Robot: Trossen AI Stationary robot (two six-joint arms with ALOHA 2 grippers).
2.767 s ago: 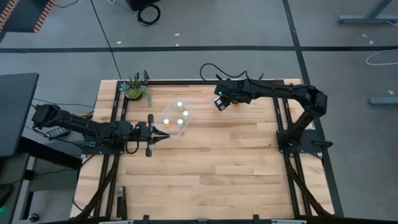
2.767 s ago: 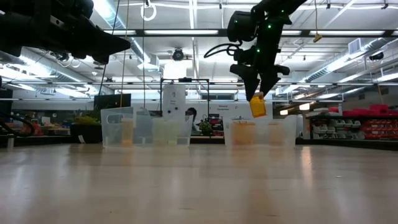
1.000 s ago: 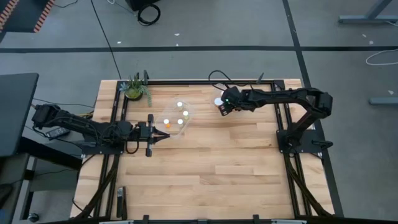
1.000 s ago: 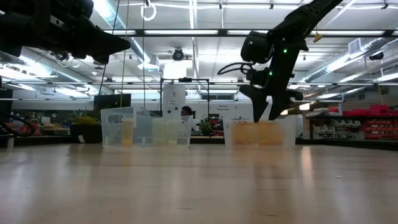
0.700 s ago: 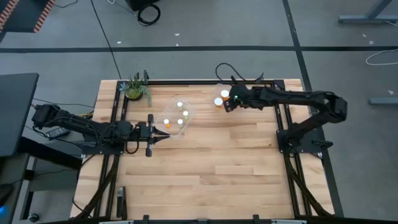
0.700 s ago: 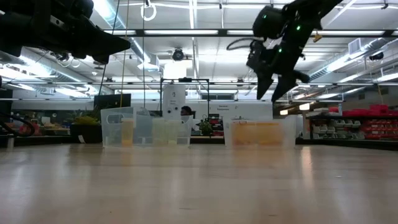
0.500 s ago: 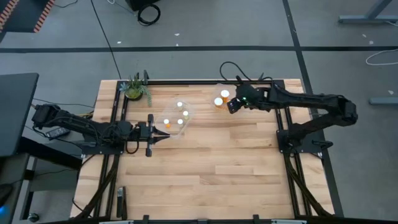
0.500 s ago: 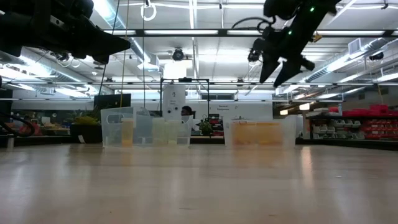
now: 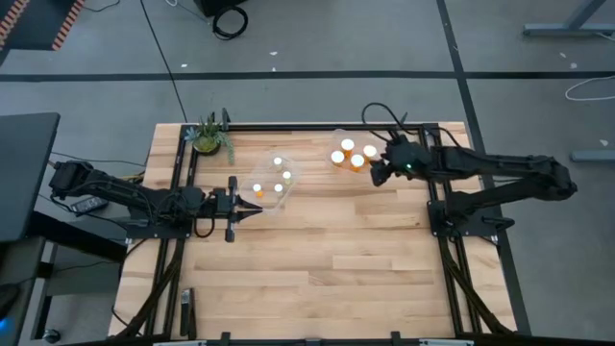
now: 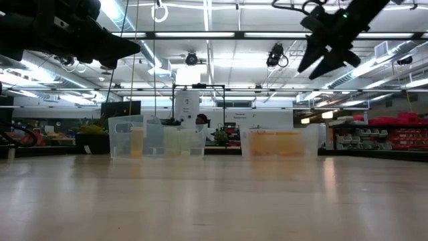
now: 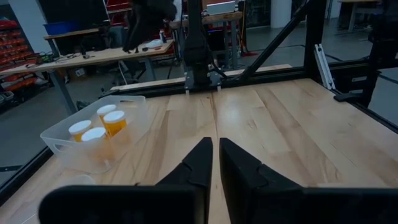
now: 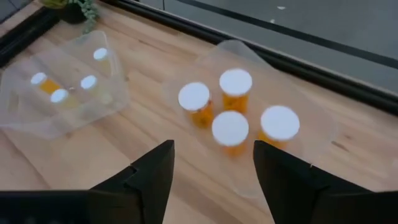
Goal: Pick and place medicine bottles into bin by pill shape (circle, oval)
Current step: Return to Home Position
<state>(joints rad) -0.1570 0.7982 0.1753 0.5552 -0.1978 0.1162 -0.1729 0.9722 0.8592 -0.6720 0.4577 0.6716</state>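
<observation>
Four medicine bottles with white caps and orange bodies [image 12: 230, 127] stand upright in the clear right bin [image 9: 351, 154] at the far middle of the table. Several more bottles [image 9: 279, 176] stand in the clear left bin [image 9: 272, 183]. My right gripper [image 12: 211, 180] is open and empty, high above the table just right of the right bin; it also shows in the high view [image 9: 380, 174] and the low view [image 10: 331, 57]. My left gripper [image 9: 252, 210] is shut and empty, level, just near of the left bin.
A green potted plant [image 9: 208, 136] stands at the far left corner. Black frame rails [image 9: 288, 125] run along the far edge and both sides. Bare wood [image 9: 327, 259] fills the middle and near half of the table.
My right gripper has risen out of the right bin and drawn back toward the table's right edge, empty. The bottles in that bin, covered by the gripper before, now show standing upright.
</observation>
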